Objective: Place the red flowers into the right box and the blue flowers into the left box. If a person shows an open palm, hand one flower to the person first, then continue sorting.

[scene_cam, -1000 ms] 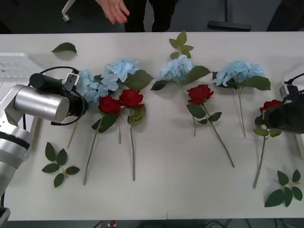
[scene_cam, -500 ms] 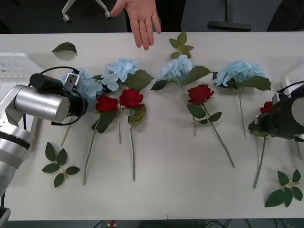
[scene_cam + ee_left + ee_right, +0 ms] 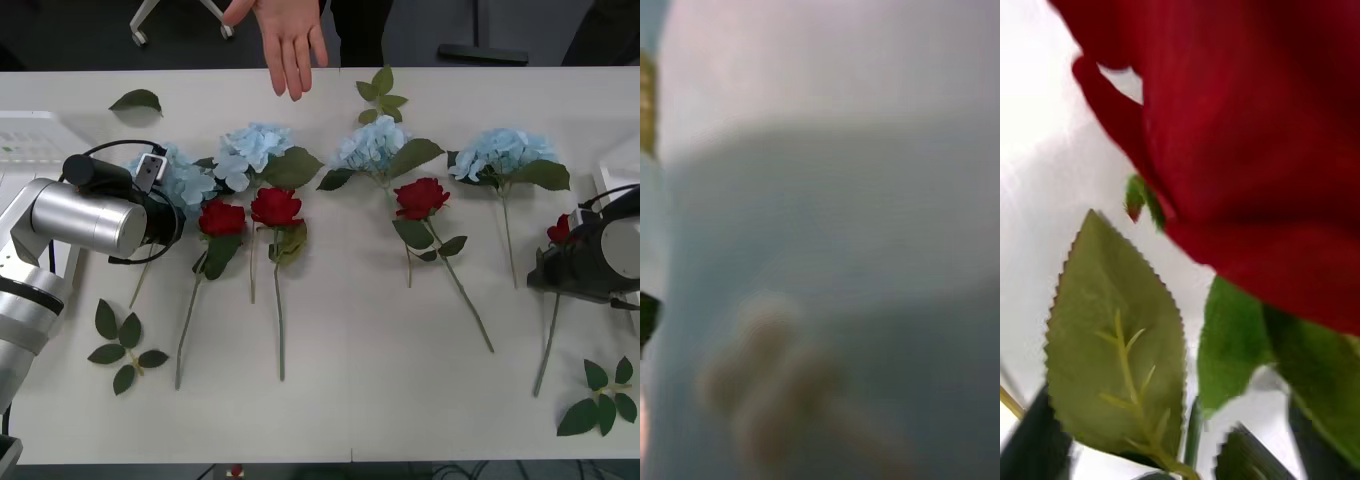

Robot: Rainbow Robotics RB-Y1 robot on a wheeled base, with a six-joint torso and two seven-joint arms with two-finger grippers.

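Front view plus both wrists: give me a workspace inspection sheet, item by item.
Surface: white table, flowers laid in a row.
Job's things: four blue flowers; four red flowers; left box partly seen at the table's left edge.
Clutter: loose leaf sprigs near both front corners, more at the far edge.
Grippers: left gripper at the leftmost blue flower; right gripper at the rightmost rose.
Cables: black cable looped on the left wrist.
Surroundings: person's hand, fingers spread, over the far edge.

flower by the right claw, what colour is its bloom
Deep red. The rose shows best in the right wrist view, above serrated green leaves.
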